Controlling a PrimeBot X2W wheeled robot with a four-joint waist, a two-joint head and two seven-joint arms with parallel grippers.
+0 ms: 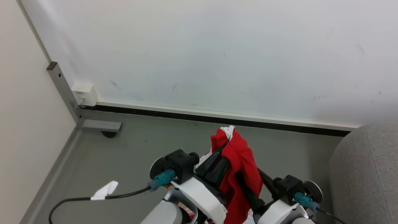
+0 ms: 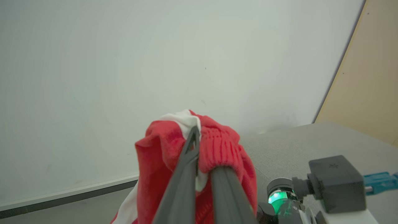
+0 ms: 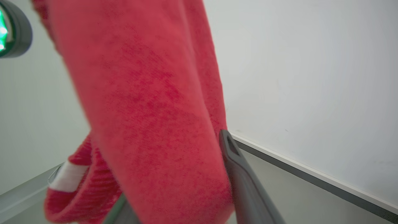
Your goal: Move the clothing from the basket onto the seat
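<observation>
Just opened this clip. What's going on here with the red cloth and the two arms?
The left claw is pinched shut on the top of the clothing, a red garment with white trim, and holds it up above the grey floor in front of a white wall. The cloth drapes down around the fingers of the right claw; that one does not grip it yet. The seat is off to the robot's right, and the garment is not on it yet.

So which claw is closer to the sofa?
Right. The right claw is at the sofa-facing side of the hanging clothing, apart from the sofa. The left claw pinches the clothing's top, farther to the left.
</observation>
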